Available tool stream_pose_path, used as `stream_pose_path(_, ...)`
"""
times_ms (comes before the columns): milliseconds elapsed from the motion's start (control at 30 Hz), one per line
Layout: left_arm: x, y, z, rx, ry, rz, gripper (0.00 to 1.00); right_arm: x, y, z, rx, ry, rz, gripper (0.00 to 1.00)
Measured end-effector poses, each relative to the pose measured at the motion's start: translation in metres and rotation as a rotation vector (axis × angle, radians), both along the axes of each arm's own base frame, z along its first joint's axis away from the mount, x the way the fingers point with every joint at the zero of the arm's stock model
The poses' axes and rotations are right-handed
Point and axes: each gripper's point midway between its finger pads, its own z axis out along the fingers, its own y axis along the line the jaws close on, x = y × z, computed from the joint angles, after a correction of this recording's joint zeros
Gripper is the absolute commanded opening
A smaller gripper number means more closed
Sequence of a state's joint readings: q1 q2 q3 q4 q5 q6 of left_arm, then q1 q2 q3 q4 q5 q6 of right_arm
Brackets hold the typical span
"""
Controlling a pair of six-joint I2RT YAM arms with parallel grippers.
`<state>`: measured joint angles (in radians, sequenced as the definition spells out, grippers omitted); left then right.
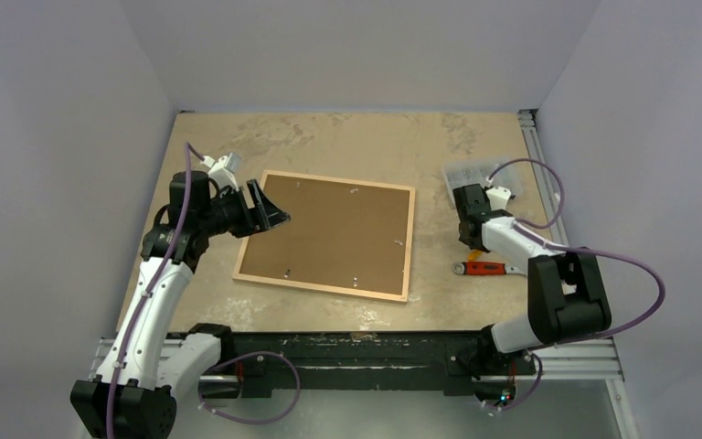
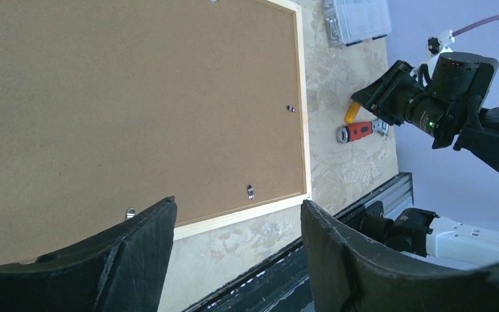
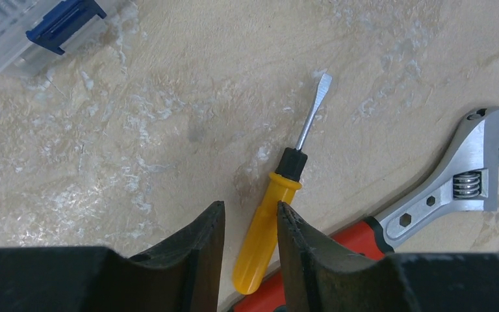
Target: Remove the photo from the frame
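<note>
The frame [image 1: 409,242] of thin light wood lies face down mid-table, its brown backing board [image 1: 334,233] on top with small metal clips [image 2: 250,191]. The photo is hidden under that board. My left gripper [image 1: 270,212] hovers over the frame's left edge, open and empty; in the left wrist view its fingers [image 2: 238,205] straddle the frame's rail [image 2: 302,110] and bare table. My right gripper [image 3: 250,207] is off to the right of the frame, low over a yellow screwdriver [image 3: 260,240]. Its jaws are slightly apart around the handle, which rests on the table.
An orange-handled adjustable wrench [image 3: 442,195] lies beside the screwdriver, right of the frame [image 1: 484,267]. A clear plastic box [image 1: 475,174] with a blue latch sits at the back right. A black rail [image 1: 356,352] runs along the near table edge.
</note>
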<state>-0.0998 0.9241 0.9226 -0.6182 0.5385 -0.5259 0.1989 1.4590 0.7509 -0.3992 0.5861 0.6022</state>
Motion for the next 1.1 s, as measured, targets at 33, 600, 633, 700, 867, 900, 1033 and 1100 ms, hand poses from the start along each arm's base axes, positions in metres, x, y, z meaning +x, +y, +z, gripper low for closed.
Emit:
stream_pose_path(33, 0.0, 0.0, 0.0, 0.0, 0.0, 0.0, 0.68, 0.001, 0.001, 0.0, 0.003, -0.001, 0.002, 0.34)
stream_pose_path(600, -0.003, -0.011, -0.003, -0.032, 0.0, -0.071, 0.7, 0.0, 0.102, 0.064, 0.309, -0.143, 0.49, 0.64)
stream_pose_path(633, -0.004, -0.013, -0.004, -0.036, 0.001, -0.085, 0.72, -0.006, 0.117, 0.058, 0.342, -0.113, 0.542, 0.64)
stream_pose_path(700, -0.009, -0.021, -0.005, -0.037, -0.006, -0.125, 0.77, -0.02, 0.147, 0.047, 0.398, -0.052, 0.641, 0.63)
stream_pose_path(867, -0.033, -0.057, -0.004, -0.027, -0.035, -0.288, 0.89, -0.055, 0.19, 0.024, 0.485, 0.052, 0.788, 0.56)
stream_pose_path(900, -0.039, -0.065, -0.004, -0.024, -0.043, -0.321, 0.9, -0.06, 0.194, 0.02, 0.503, 0.064, 0.8, 0.55)
stream_pose_path(1033, -0.062, -0.081, -0.011, -0.001, -0.058, -0.401, 0.94, -0.066, 0.2, 0.01, 0.536, 0.09, 0.808, 0.51)
stream_pose_path(1100, -0.071, -0.086, -0.016, 0.019, -0.062, -0.423, 0.94, -0.069, 0.202, 0.005, 0.535, 0.107, 0.81, 0.5)
